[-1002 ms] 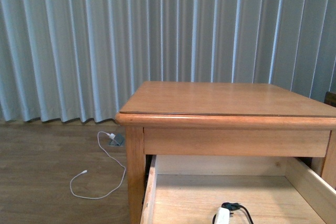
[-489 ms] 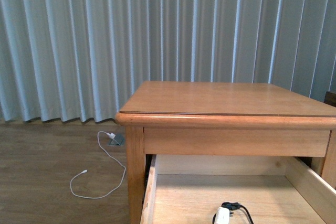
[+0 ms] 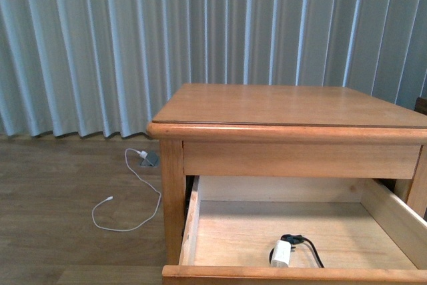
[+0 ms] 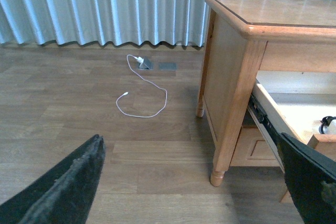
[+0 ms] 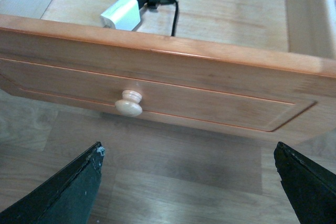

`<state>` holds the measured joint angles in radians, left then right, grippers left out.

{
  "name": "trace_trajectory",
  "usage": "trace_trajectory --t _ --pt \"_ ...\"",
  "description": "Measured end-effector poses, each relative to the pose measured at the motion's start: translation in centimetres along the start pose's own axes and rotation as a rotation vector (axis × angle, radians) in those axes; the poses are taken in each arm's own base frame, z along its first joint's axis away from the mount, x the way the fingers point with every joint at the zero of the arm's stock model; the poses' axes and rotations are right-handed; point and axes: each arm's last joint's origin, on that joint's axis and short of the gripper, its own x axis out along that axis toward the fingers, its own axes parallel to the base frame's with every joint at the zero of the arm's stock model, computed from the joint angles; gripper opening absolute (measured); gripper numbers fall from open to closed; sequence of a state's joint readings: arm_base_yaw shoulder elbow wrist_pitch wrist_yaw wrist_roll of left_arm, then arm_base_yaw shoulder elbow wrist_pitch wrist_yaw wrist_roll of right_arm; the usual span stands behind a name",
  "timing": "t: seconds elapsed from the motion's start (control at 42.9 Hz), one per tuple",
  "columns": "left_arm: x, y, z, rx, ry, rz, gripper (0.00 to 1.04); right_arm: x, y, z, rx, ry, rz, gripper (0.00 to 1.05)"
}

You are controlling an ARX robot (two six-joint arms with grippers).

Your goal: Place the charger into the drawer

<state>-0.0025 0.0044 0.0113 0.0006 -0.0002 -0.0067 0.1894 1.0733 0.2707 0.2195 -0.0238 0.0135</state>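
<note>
Charger in the open top drawer, both grippers empty.

The charger (image 3: 283, 253) lies on the pale floor of the pulled-out drawer (image 3: 293, 274), near its front wall, black cable looped beside it. The right gripper (image 5: 189, 182) hangs before the knob (image 5: 129, 103), fingers (image 5: 68, 192) spread wide; the left gripper (image 4: 194, 182) is beside the nightstand (image 4: 231, 77), fingers wide. A white cable (image 3: 127, 198) lies on the floor.

Charger (image 3: 282, 253) inside open drawer (image 3: 293, 273).
</note>
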Motion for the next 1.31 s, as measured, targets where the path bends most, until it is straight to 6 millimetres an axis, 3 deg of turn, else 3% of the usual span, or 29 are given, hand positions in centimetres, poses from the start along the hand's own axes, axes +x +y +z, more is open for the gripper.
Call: trace_trajectory --t 0.396,0.723,1.095,1.305 --pt "0.0 0.0 0.0 0.002 0.0 0.0 0.99 7.8 0.7 1.4 -0.003 0.086 0.001 0.96" --pt "0.0 0.0 0.0 0.002 0.0 0.0 0.99 14.2 1.8 5.5 -0.028 -0.063 -0.009 0.96" --pt "0.0 0.0 0.0 0.002 0.0 0.0 0.99 20.0 2.0 8.5 -0.016 -0.194 -0.035 0.96" --pt "0.0 0.0 0.0 0.002 0.0 0.0 0.99 21.6 2.1 9.3 -0.012 -0.247 -0.046 0.96"
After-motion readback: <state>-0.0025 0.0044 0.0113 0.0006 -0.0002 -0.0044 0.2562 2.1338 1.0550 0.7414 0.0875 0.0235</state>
